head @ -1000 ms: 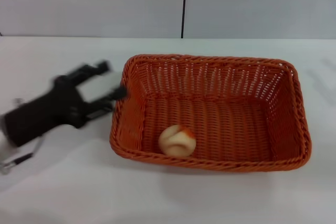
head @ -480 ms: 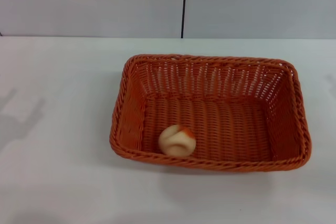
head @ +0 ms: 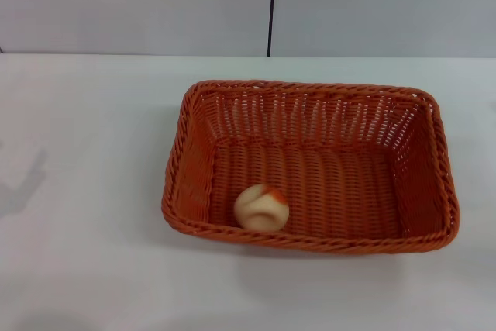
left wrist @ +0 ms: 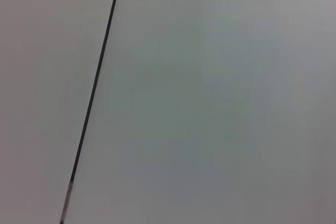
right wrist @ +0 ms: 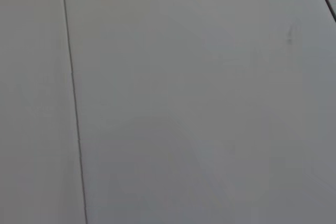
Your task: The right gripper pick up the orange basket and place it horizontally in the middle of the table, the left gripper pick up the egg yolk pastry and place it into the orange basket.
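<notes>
The orange basket (head: 310, 164) lies lengthwise across the middle of the white table (head: 85, 137) in the head view. Inside it, against the near wall toward the left corner, rests the egg yolk pastry (head: 262, 207), a pale ball with an orange-red patch on top. Neither the left gripper nor the right gripper shows in any view. Both wrist views take in only plain grey wall panels with a thin dark seam.
A grey panelled wall (head: 155, 5) with a vertical dark seam (head: 271, 5) stands behind the table's far edge. A faint shadow (head: 19, 184) falls on the tabletop at the far left.
One second ago the left gripper stood open just left of the basket; it has since drawn away to the left and out of view. Basket and pastry have not moved.
</notes>
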You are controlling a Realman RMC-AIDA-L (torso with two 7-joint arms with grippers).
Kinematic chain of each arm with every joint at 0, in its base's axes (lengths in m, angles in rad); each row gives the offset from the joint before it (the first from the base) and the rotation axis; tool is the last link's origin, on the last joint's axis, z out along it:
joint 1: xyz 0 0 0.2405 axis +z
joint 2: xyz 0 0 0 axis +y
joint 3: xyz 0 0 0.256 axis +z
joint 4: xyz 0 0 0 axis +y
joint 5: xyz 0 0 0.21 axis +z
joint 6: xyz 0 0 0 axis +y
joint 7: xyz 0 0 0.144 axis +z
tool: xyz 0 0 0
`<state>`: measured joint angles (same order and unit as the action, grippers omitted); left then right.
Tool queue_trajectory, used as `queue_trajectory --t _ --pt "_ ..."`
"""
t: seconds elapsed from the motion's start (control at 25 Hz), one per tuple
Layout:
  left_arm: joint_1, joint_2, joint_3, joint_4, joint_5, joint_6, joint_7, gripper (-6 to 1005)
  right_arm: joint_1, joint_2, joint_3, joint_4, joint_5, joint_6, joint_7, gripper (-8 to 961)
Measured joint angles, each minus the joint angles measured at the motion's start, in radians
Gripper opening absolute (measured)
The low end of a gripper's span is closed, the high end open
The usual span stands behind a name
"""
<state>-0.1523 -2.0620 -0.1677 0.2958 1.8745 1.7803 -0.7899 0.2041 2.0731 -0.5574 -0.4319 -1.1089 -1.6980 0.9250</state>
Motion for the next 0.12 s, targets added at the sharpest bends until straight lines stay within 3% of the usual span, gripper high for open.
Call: queue_trajectory --t 0.12 --pt "-0.006 0.002 -0.025 -0.015 0.000 -0.006 0.002 808 0.011 -0.001 0.021 0.005 0.000 0.009 -0.014 595"
